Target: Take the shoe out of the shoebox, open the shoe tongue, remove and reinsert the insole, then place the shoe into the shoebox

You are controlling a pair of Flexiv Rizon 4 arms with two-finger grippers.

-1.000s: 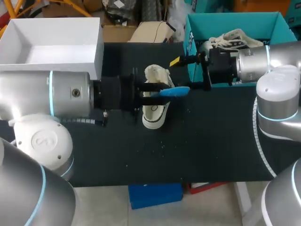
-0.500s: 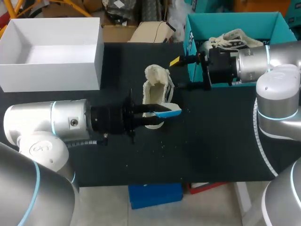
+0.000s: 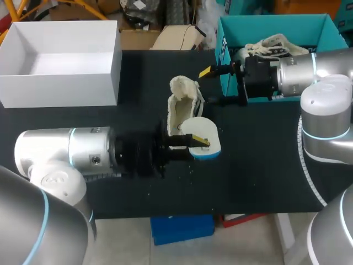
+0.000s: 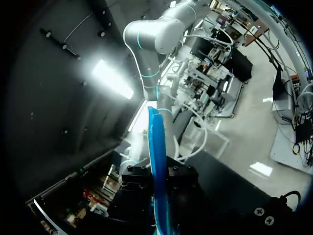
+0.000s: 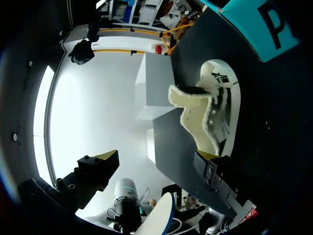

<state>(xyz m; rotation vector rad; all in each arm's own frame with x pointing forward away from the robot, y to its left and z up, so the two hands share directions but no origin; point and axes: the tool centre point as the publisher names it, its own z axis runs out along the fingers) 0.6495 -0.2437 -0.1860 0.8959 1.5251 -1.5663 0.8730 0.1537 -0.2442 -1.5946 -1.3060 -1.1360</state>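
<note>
A: Left pincer [image 3: 196,143], state?

B: Clenched on the insole [image 3: 208,132]. Fingers are close together and pinch it from both sides. In the left wrist view the insole sits edge-on between the fingers, blue rim showing.

A: Where's the insole?

B: In the head view it shows a white face with a blue edge. It's held over the table [image 3: 253,154], just beside the near end of the shoe [image 3: 181,113]. Can't tell if it touches the shoe.

A: Right pincer [image 3: 210,86]?

B: Released, fingers spread wide, nothing between them and touching nothing. It hangs beside the front corner of the teal shoebox [image 3: 276,22]. The shoe is ahead of it, off to one side.

A: The shoe itself?

B: On the table, near the middle, outside both boxes. The fluffy tongue [image 3: 185,87] is flopped open and the inside is visible.

A: Counts?

B: Two shoes: the one on the table and a second shoe [image 3: 273,44] inside the teal shoebox. One insole. Two boxes: the teal shoebox at the far right and a white box [image 3: 60,88] at the far left. Two pincers, one gripping and one open.
</note>
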